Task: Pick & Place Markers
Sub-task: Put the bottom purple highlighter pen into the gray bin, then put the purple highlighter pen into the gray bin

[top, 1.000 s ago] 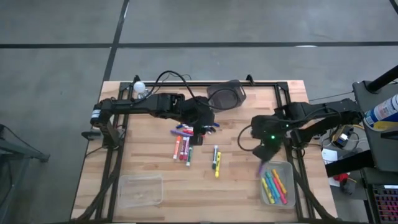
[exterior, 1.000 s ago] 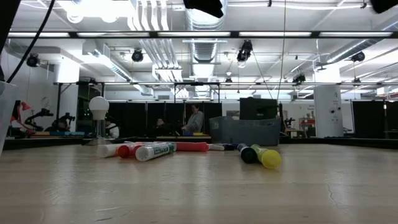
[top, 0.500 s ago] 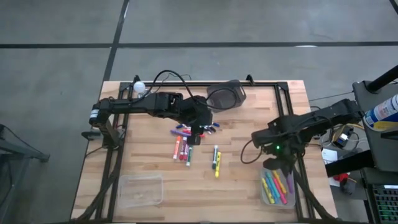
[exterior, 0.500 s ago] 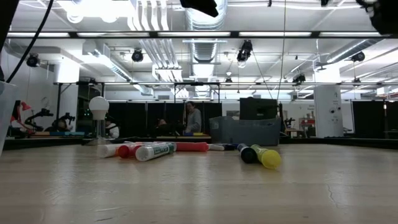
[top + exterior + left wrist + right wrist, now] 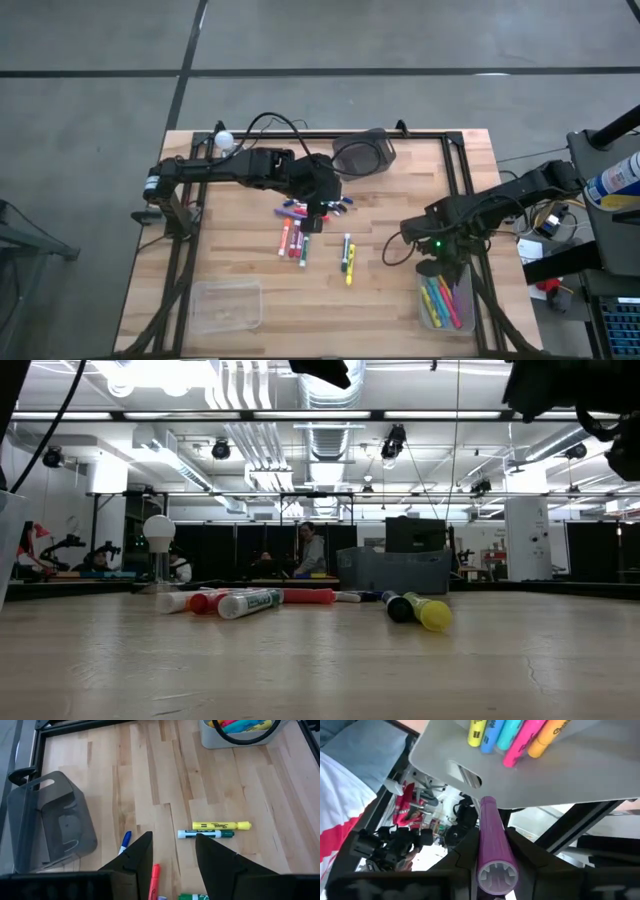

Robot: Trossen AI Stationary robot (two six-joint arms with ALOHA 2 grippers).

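Because the purple marker (image 5: pixel 492 847) belongs with those already in the clear tray (image 5: pixel 430 318) at the table's (image 5: pixel 400 200) four o'clock, the right hand (image 5: pixel 440 268) hovers there clamped on it, while the left hand (image 5: pixel 318 206), fingers apart, waits over the loose markers (image 5: pixel 300 235) near centre.

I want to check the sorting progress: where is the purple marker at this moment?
The purple marker is held between the right gripper's fingers, at the near right of the table in the high view, above the clear plastic tray of coloured markers.
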